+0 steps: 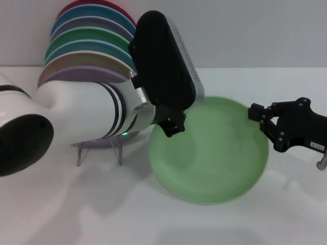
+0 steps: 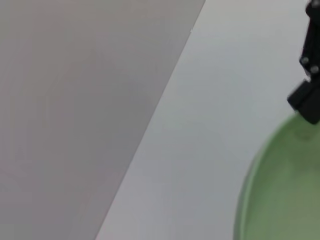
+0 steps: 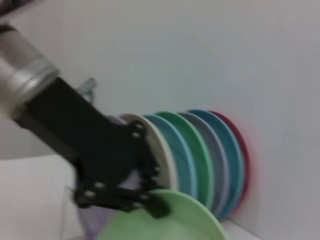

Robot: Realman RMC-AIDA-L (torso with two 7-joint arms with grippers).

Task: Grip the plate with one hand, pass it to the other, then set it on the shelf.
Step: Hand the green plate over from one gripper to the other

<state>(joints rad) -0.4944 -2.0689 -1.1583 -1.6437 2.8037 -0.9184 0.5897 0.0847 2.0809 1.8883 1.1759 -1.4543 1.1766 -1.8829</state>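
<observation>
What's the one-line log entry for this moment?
stage: handover | plate: tilted above table, beside shelf | left hand: closing on plate's left rim | right hand: at plate's right rim | shelving: not yet done

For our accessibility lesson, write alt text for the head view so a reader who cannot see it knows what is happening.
A pale green plate is held tilted above a white table between two robot grippers, the left gripper at its left edge and the right gripper at its right edge. Behind the left arm, a row of coloured plates stands upright in a wire rack.
</observation>
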